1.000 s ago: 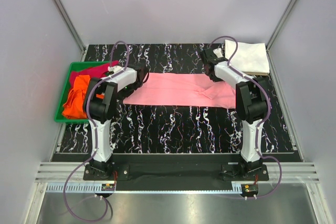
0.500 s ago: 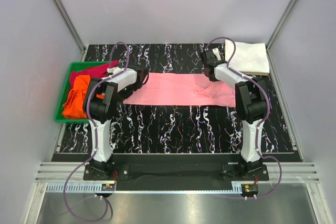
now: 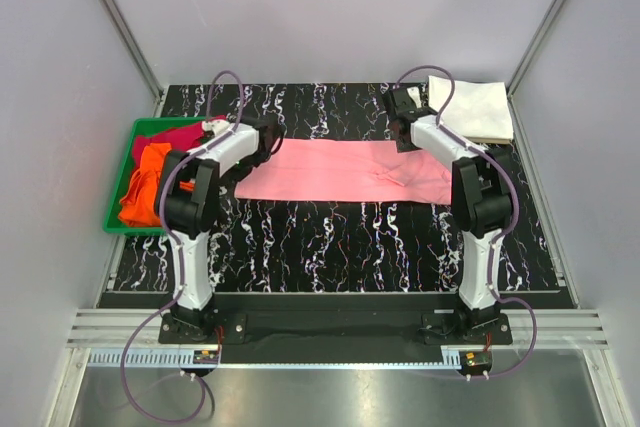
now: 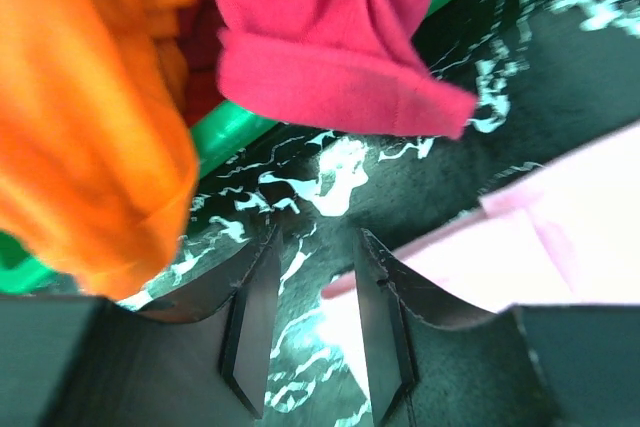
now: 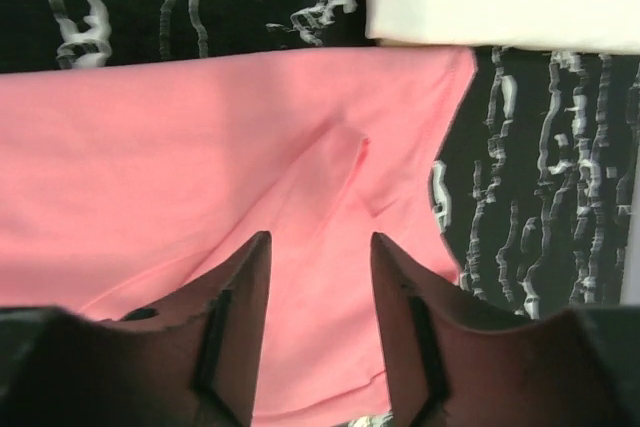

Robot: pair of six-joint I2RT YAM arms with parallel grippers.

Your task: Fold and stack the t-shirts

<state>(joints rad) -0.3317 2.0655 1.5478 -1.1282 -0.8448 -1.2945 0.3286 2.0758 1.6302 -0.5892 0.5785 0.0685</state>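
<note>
The light pink t-shirt (image 3: 340, 169) lies folded into a long strip across the middle of the table. My left gripper (image 3: 268, 139) hovers at its left end, open; only table and the shirt's edge (image 4: 570, 227) show between the fingers (image 4: 250, 327). Over the right end my right gripper (image 3: 403, 132) is also open, with pink cloth (image 5: 200, 147) flat below and nothing pinched. A folded white t-shirt (image 3: 475, 107) rests at the back right corner. The orange (image 3: 140, 192) and magenta-red (image 3: 175, 135) t-shirts sit crumpled in the tray.
The green plastic tray (image 3: 115, 217) stands at the left table edge, its rim (image 4: 225, 132) close behind my left gripper. A magenta sleeve (image 4: 330, 37) hangs over that rim. Grey walls and metal rails enclose the black marbled table (image 3: 330, 247).
My right gripper has opened and let go of the pink t-shirt's right end. The left gripper has risen slightly, and the right one has shifted slightly toward the middle. The strip now lies flatter.
</note>
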